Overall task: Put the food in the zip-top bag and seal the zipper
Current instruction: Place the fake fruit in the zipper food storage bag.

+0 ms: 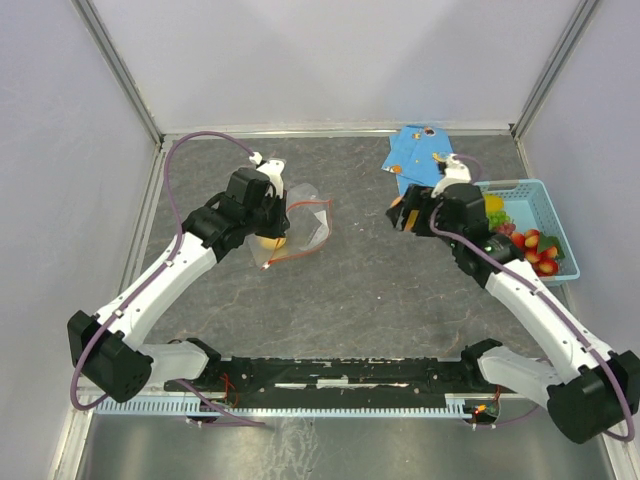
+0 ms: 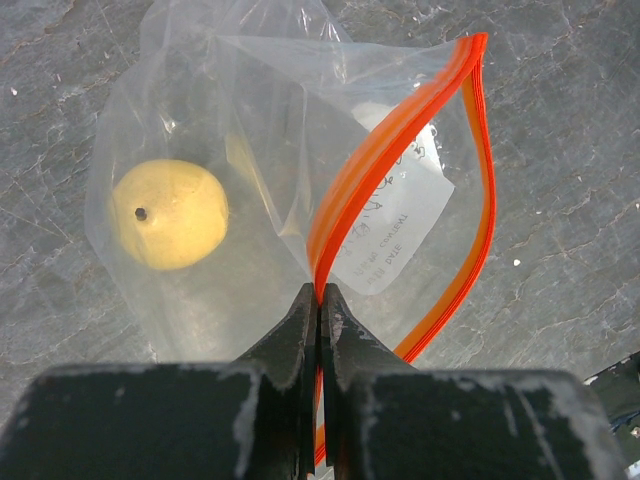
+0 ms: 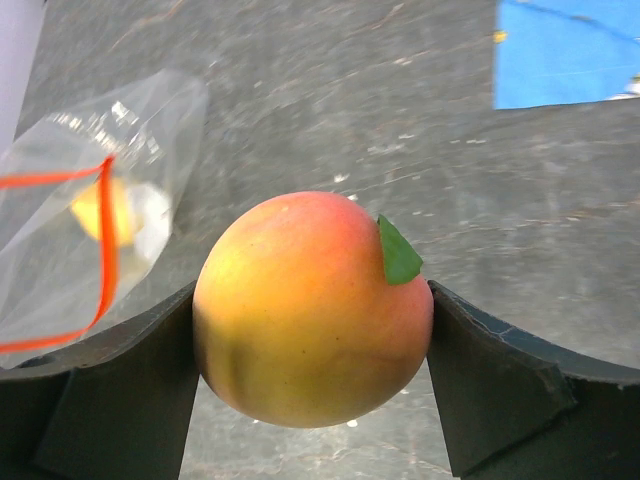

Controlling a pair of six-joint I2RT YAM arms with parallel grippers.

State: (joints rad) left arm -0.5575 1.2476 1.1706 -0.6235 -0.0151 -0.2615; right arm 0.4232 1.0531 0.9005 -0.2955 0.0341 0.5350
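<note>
So far the zip-top bag point(image 1: 297, 225) lies left on the table point(image 1: 380, 300) with one yellow fruit point(image 2: 168, 213) inside. Its zipper point(image 2: 370, 170) is unsealed, pinched by the closed left end effector point(image 2: 320, 300). The right end effector point(image 1: 408, 212) grips the peach point(image 3: 312, 310) short of the bag. The strawberries point(image 1: 538, 255) and grapes point(image 1: 505, 226) are not yet out of the blue basket point(image 1: 548, 188).

Orange-pink peach point(image 3: 312, 310), green leaf; clear bag point(image 2: 270, 190), orange-red zipper point(image 2: 385, 160); yellow apple point(image 2: 168, 214).
</note>
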